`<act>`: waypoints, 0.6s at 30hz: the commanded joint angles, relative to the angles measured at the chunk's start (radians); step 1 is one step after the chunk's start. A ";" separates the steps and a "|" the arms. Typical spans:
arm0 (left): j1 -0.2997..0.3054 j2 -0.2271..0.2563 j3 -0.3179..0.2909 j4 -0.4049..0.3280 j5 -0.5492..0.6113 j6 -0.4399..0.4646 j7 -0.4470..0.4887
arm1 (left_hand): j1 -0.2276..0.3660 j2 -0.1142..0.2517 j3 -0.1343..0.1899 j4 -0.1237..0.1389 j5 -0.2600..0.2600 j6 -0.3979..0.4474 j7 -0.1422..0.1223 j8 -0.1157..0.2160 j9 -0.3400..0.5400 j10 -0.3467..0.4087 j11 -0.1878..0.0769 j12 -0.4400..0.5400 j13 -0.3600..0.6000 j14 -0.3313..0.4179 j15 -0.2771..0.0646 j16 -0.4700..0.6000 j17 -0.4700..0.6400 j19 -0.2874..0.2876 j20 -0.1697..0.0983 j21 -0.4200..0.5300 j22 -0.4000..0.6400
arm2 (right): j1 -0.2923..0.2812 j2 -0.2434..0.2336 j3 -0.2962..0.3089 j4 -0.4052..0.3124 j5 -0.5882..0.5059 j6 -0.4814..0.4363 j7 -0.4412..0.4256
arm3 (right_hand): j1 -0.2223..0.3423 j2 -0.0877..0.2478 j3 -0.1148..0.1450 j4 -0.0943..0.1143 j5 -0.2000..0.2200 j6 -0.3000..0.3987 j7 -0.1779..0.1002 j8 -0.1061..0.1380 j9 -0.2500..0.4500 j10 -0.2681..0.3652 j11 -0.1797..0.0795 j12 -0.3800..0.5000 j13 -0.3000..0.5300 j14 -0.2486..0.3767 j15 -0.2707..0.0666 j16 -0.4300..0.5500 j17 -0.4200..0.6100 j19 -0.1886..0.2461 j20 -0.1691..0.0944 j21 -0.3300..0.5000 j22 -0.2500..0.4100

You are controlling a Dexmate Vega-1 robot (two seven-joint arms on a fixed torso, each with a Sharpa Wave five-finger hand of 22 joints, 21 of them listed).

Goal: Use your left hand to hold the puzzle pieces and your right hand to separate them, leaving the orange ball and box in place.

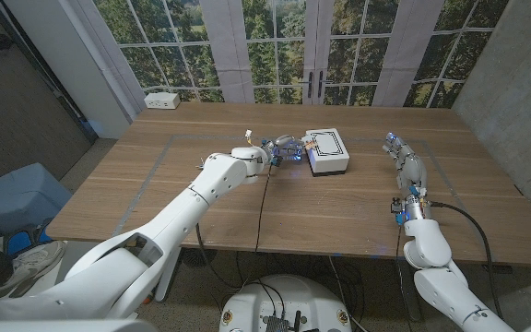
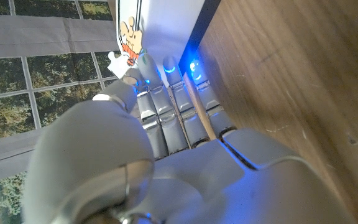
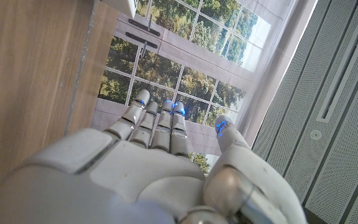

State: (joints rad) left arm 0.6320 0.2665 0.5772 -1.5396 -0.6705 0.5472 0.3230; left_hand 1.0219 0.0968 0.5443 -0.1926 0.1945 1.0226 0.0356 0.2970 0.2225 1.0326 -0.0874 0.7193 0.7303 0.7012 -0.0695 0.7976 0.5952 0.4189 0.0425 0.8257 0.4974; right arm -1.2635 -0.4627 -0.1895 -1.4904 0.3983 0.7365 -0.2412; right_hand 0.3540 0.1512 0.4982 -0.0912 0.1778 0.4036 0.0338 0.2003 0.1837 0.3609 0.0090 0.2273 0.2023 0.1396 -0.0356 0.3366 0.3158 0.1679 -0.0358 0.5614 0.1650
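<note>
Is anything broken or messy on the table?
Nothing looks broken or spilled. The white box sits flat on the table, the left hand reaches right up against it, and the right hand waits apart, holding nothing.

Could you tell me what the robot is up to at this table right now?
The robot is working on a puzzle job. Its left robot hand has reached across the wooden table to the white box, with its fingers right at the box's side; whether it grips a puzzle piece there is hard to tell. The right robot hand waits apart on the right, fingers straight and holding nothing.
</note>
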 commanded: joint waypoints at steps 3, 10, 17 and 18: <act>0.045 -0.024 -0.072 -0.025 -0.164 0.000 0.077 | 0.022 -0.008 -0.018 0.003 0.009 0.063 0.033 0.006 0.030 -0.017 -0.020 0.014 0.032 -0.038 -0.121 -0.003 0.022 -0.034 0.001 0.019 0.013 | -0.002 0.003 0.001 -0.031 -0.046 -0.035 -0.043 | 0.025 -0.006 0.015 -0.038 0.007 0.002 0.004 -0.001 0.003 0.004 -0.002 -0.007 0.004 0.015 -0.013 -0.004 -0.009 0.011 -0.029 -0.013 0.004; 0.068 -0.016 -0.095 -0.052 -0.224 -0.034 0.066 | 0.029 -0.011 -0.022 0.003 0.011 0.070 0.036 0.004 0.036 -0.018 -0.016 0.025 0.045 -0.040 -0.121 -0.006 0.024 -0.040 -0.001 0.030 0.019 | -0.016 0.013 0.013 -0.084 -0.170 -0.099 -0.153 | 0.084 -0.011 0.030 -0.082 0.022 0.013 -0.013 0.002 0.003 0.017 -0.014 -0.006 0.004 0.051 -0.018 0.000 -0.025 0.046 -0.001 -0.016 0.007; 0.109 -0.010 -0.115 -0.087 -0.271 -0.090 0.065 | 0.033 -0.011 -0.027 0.006 0.013 0.073 0.039 0.001 0.041 -0.019 -0.016 0.030 0.048 -0.041 -0.125 -0.008 0.027 -0.046 -0.006 0.043 0.024 | -0.038 0.008 0.017 -0.169 -0.294 -0.209 -0.252 | 0.106 -0.037 0.020 -0.088 0.023 0.018 -0.023 0.005 0.005 0.017 -0.024 -0.005 0.011 0.074 -0.030 0.014 -0.018 0.046 0.065 -0.023 0.012; 0.108 -0.009 -0.113 -0.087 -0.274 -0.092 0.066 | 0.034 -0.011 -0.027 0.006 0.013 0.074 0.040 0.001 0.041 -0.019 -0.016 0.031 0.049 -0.041 -0.124 -0.007 0.027 -0.046 -0.007 0.044 0.025 | -0.038 0.008 0.017 -0.171 -0.295 -0.212 -0.255 | 0.109 -0.039 0.020 -0.090 0.024 0.019 -0.025 0.006 0.005 0.017 -0.026 -0.005 0.012 0.076 -0.033 0.015 -0.017 0.046 0.067 -0.023 0.012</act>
State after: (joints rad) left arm 0.6942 0.2518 0.4952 -1.5853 -0.8546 0.5192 0.3828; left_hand 1.0429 0.0846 0.5212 -0.1892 0.2008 1.0371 0.0216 0.2969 0.2231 1.0208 -0.0983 0.7437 0.7761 0.6607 -0.0644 0.7907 0.6191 0.3770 0.0357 0.8619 0.5179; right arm -1.2771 -0.4543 -0.1804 -1.5613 0.2515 0.6388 -0.3722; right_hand 0.4492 0.1226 0.5189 -0.1754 0.1932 0.4182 0.0191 0.2003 0.1837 0.3768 -0.0076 0.2204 0.2088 0.2044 -0.0396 0.3443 0.2944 0.2135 0.0227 0.5396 0.1749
